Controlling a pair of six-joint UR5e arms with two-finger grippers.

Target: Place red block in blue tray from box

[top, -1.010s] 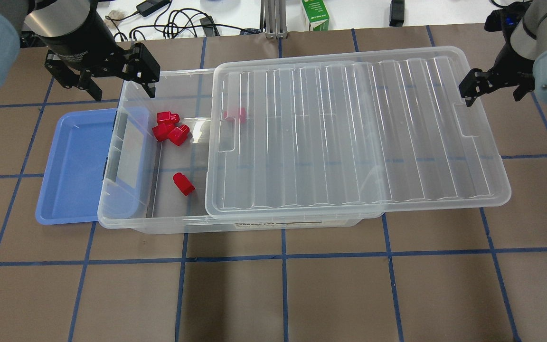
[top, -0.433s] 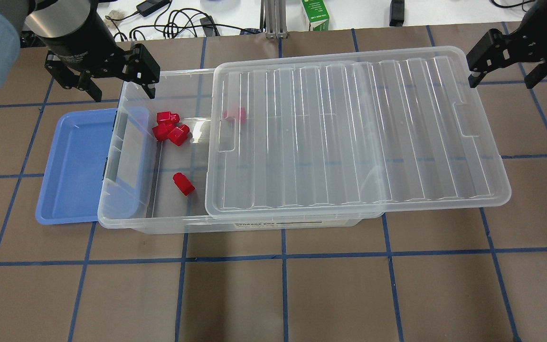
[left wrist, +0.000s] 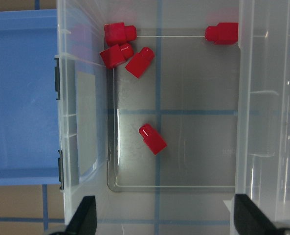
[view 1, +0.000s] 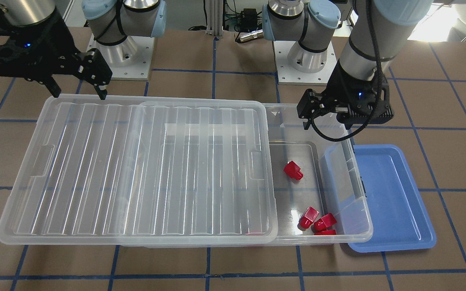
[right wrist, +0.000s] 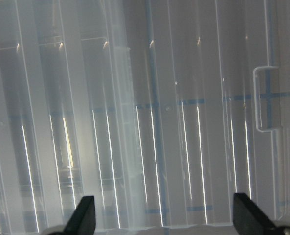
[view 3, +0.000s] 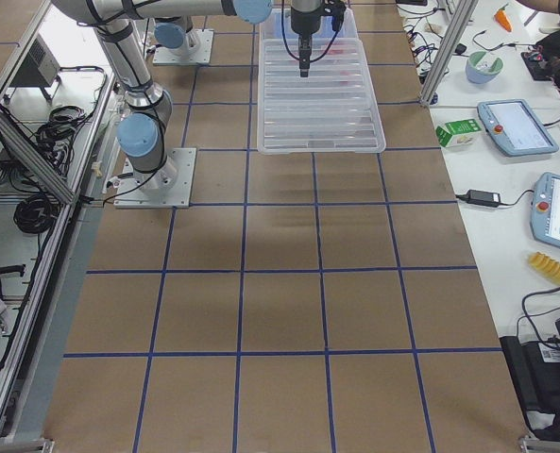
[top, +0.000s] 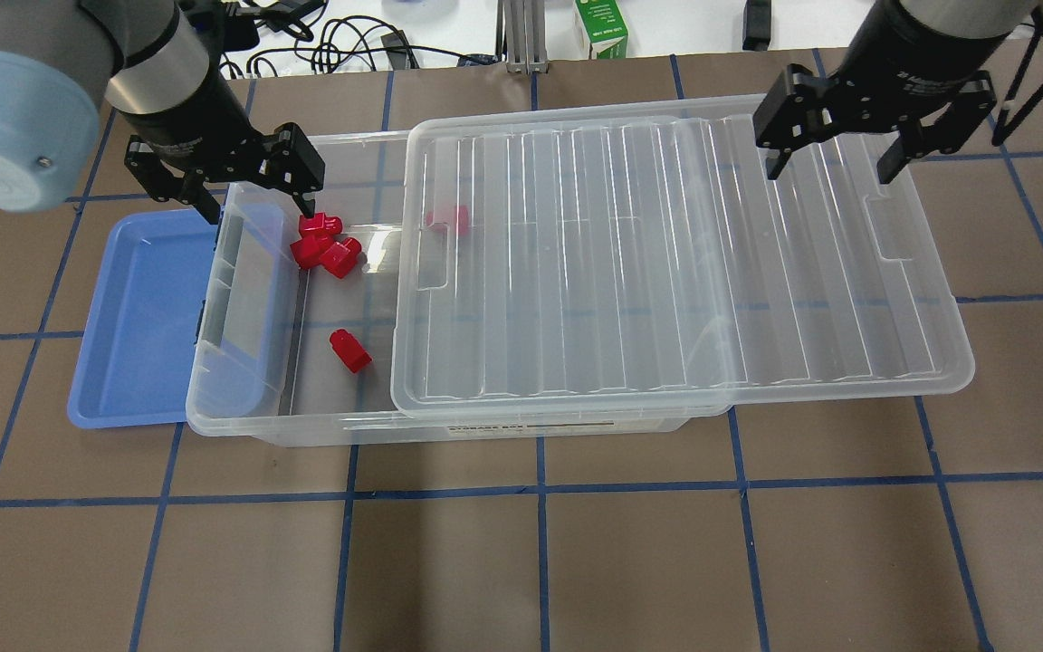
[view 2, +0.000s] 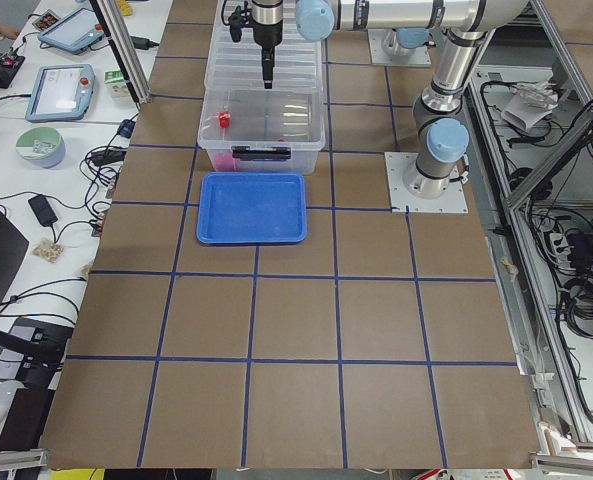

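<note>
The box (top: pixel 304 424) lies on the tabletop (top: pixel 540 561). Seen from overhead, its lid (top: pixel 666 254) is offset toward 3 o'clock, so only the 9 o'clock end is uncovered. The blue tray (top: pixel 137 308) sits just beside the box at its 9 o'clock, with nothing in it. The left gripper (top: pixel 259 210) hovers over the box's 11 o'clock corner, jaws apart and empty. The right gripper (top: pixel 829 174) hangs above the lid, jaws apart too.

The best target, I judge, is the lone red block (top: pixel 349 350), which lies clear of the walls, while the cluster (top: pixel 322 243) crowds the corner. Descend straight, with the jaws straddling its narrower sides. A fifth block (top: pixel 447 220) lies under the lid's edge.
</note>
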